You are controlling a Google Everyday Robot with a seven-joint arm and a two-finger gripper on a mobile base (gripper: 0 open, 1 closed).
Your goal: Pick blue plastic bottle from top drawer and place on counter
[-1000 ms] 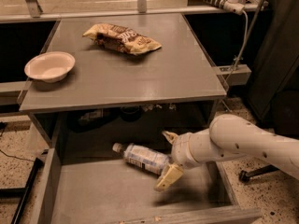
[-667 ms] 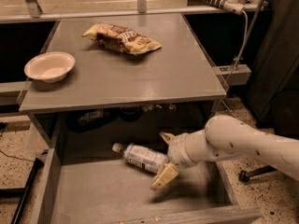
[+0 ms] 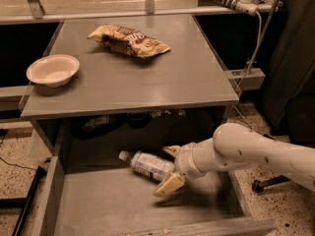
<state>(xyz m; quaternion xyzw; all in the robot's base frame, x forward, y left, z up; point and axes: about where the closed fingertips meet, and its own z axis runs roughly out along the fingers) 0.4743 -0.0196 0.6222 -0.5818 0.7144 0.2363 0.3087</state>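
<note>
A small clear plastic bottle with a pale blue-and-white label and a white cap (image 3: 146, 164) lies on its side in a wide, shallow grey drawer (image 3: 106, 206), which is pulled out toward the near side beneath a flat grey desk (image 3: 165, 80). The bottle rests near the middle of the drawer floor, about mid-width, with its cap pointing left and slightly away and its base pointing right.

The robot's gripper (image 3: 170, 167) is down inside the drawer, at the right-hand end of the bottle. It comes in from the right on a thick white arm (image 3: 246, 149). Its tan jaws are spread open, one on the far side of the bottle's base and the other on the near side, so that the base end sits between them. Whether either one touches the plastic cannot be told.

On the desk, a crumpled yellow-brown snack bag (image 3: 129, 41) lies toward the far side, near the middle. A shallow round white bowl (image 3: 53, 70) sits close to the left edge, well apart from the bag.
</note>
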